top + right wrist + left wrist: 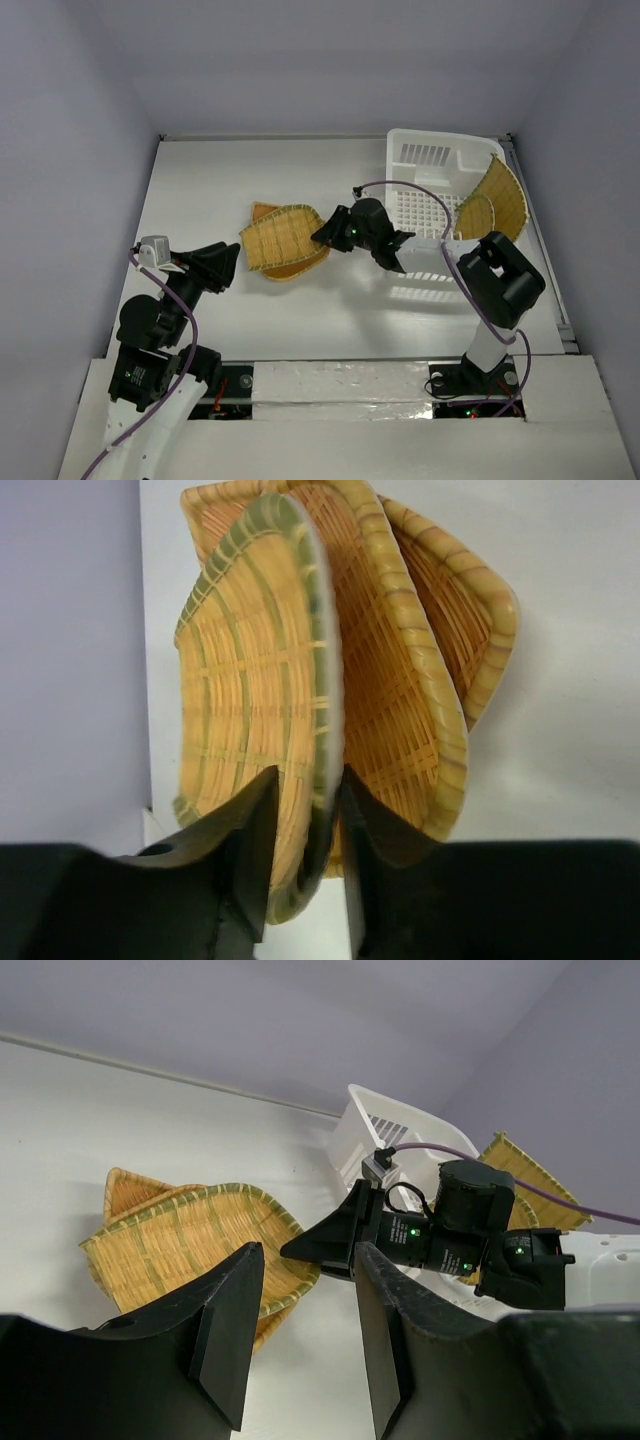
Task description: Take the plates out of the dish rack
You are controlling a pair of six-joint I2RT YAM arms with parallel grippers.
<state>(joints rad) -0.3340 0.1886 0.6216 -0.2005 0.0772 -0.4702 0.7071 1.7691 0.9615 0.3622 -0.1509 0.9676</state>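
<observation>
Two plates (492,200) stand on edge against the right wall of the dish rack (425,160), so the right arm is likely the nearer one for them. Left of the rack, the right end effector (320,235) pinches with narrow jaws the rim of a green-edged plate (280,240), which rests upon other plates (262,213) on the bench (200,180). Farther left of the rack, the left end effector (230,265) is half open and empty. The flat bench has room around this pile.

Robot lab cell: bare lavender walls (60,150) box a white table (200,180).
</observation>
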